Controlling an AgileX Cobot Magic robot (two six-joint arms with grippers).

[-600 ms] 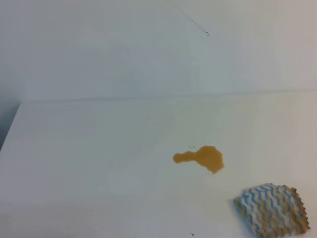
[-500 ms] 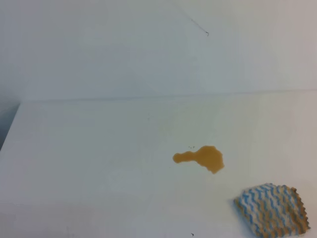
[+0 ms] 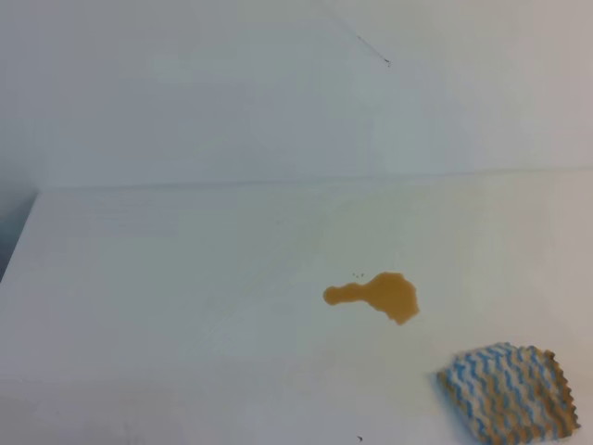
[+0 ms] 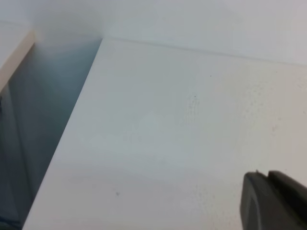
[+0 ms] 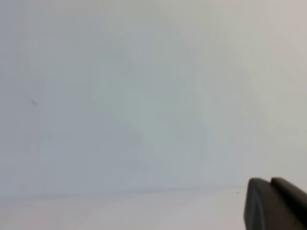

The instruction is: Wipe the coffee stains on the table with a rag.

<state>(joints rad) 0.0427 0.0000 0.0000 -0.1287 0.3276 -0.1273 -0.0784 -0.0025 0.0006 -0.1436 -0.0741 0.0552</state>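
The coffee stains [image 3: 378,296] sit right of centre on the white surface [image 3: 167,306], and the rag [image 3: 509,391] lies flat near its front right corner, apart from them. Only a dark corner of the left gripper [image 4: 274,201] and right gripper [image 5: 276,203] shows in each wrist view, so whether either pair of jaws is released or clenched cannot be told, nor how far they are from the rag.

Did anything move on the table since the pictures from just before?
Nothing visibly changed. The coffee stain sits in the same spot on the table, and the rag lies untouched near the front right corner, apart from the stain. No arm has come into the high view.
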